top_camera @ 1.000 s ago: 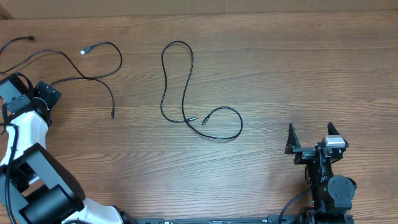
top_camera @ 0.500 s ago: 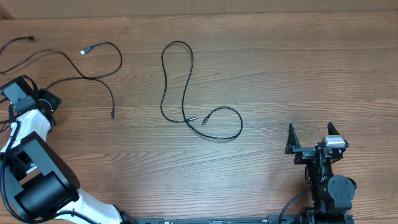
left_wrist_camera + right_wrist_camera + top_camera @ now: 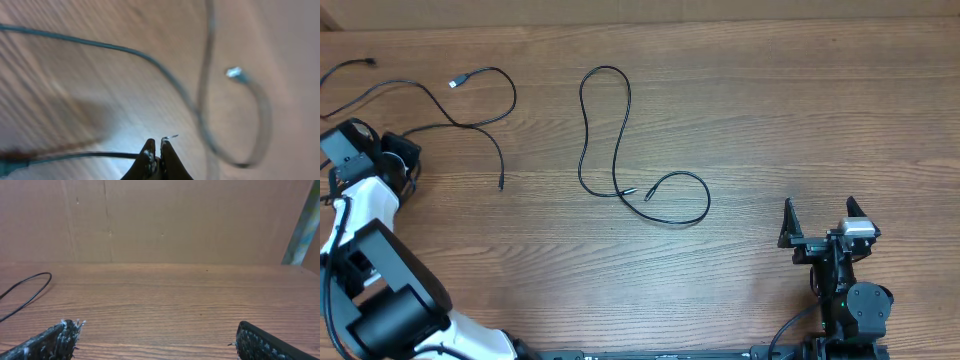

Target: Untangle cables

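Thin black cables lie loose on the wooden table. At the far left two strands cross (image 3: 455, 124); one ends in a silvery plug (image 3: 455, 82) (image 3: 235, 73). A separate cable (image 3: 588, 130) loops across the middle. My left gripper (image 3: 402, 140) (image 3: 156, 146) sits at the table's left edge, its jaws pressed together on a black strand (image 3: 85, 156) that runs off to the left. My right gripper (image 3: 818, 218) (image 3: 157, 342) hovers low at the near right, wide open with nothing between its fingers (image 3: 57, 339).
A brown cardboard wall (image 3: 160, 220) stands behind the table's far edge. Part of the middle cable's loop (image 3: 30, 287) curves in at the left of the right wrist view.
My left gripper has shut on the strand at the left edge, and its wrist has shifted slightly. The cables and the right arm lie as before.
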Available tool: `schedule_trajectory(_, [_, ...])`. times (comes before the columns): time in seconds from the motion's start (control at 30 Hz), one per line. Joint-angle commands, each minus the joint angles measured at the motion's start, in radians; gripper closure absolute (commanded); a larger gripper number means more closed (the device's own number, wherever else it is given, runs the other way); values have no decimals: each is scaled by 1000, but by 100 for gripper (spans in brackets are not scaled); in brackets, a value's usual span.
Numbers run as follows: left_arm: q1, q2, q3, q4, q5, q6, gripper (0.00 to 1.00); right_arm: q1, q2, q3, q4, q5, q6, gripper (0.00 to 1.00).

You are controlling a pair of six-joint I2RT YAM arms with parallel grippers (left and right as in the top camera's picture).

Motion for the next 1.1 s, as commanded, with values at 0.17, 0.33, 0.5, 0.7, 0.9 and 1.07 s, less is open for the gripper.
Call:
schedule_trajectory(0.17, [6,-126,35,0,425,-468,96,-1,-9,-10,6,-2,3,0])
schedule_trajectory(0.33, [-8,-124,35,-152,446,-450,95,-1,-9,-10,6,-2,3,0])
schedule_trajectory(0.5, [-8,-122,35,-328,266,-316,94,-1,-9,-10,6,-2,3,0])
schedule_trajectory(0.7, [-10,-122,35,-400,86,-169,78,-1,-9,-10,6,-2,3,0])
schedule_trajectory(0.9, [-10,-119,34,-447,-160,-23,22,-1,-9,-10,6,-2,3,0])
schedule_trajectory(1.07, [-10,-109,35,-421,-230,77,10,-1,-9,-10,6,-2,3,0])
